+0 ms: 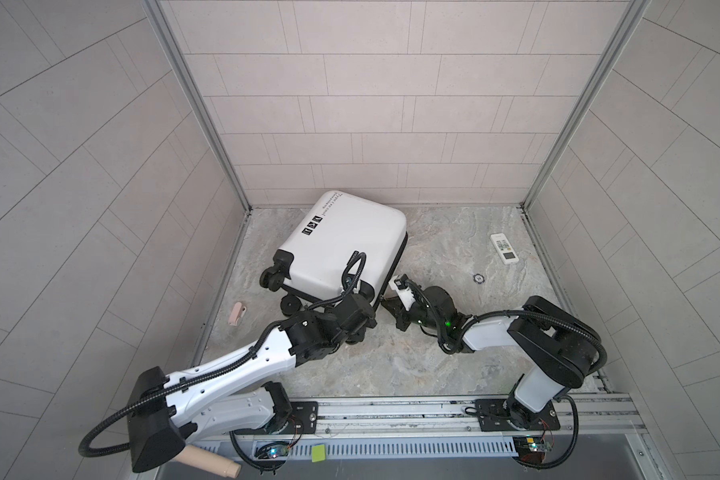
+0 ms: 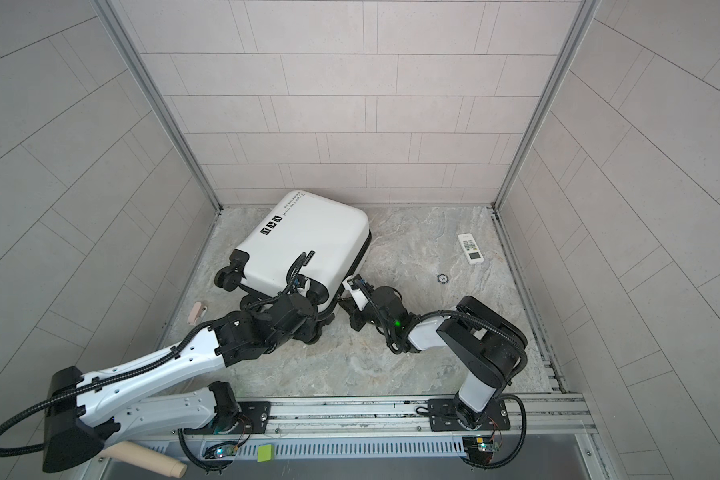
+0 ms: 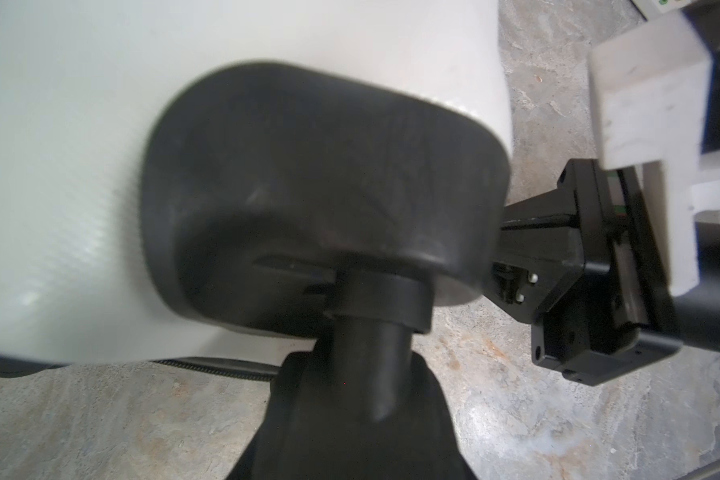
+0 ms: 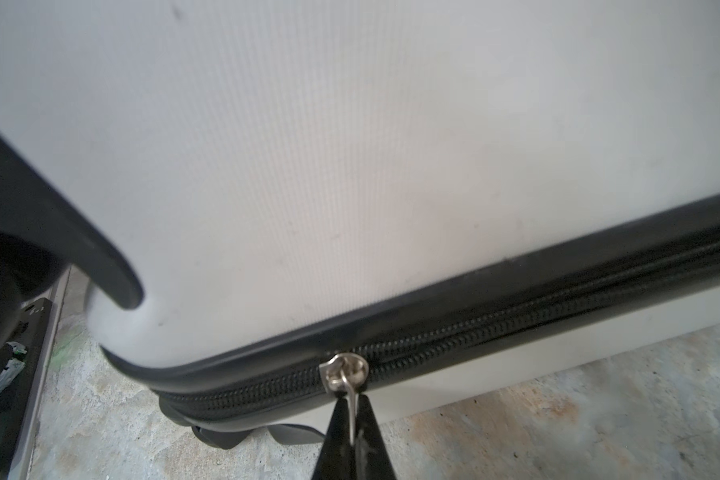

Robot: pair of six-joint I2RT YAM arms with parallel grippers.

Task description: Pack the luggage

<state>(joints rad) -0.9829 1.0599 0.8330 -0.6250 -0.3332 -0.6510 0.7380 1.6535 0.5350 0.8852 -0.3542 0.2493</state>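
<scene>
Lying on the marbled tabletop [image 1: 433,365], the luggage [image 1: 341,245] sits near tiled walls [image 1: 371,116].

White luggage [image 3: 80,145], blurred black wheel housing [image 3: 321,187] up close, right claw [image 3: 514,232] beside it, marbled floor [image 3: 537,424]

Pale tiled walls [image 1: 371,104] w/ alu corner posts [image 1: 198,104], grey marbled floor [image 1: 454,249], even light.

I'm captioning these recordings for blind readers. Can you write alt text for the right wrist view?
The right pincer is shut on the silver zipper pull of the white luggage, on its partly closed black zipper band. The shell fills most of the frame, with the marbled table below.
</scene>
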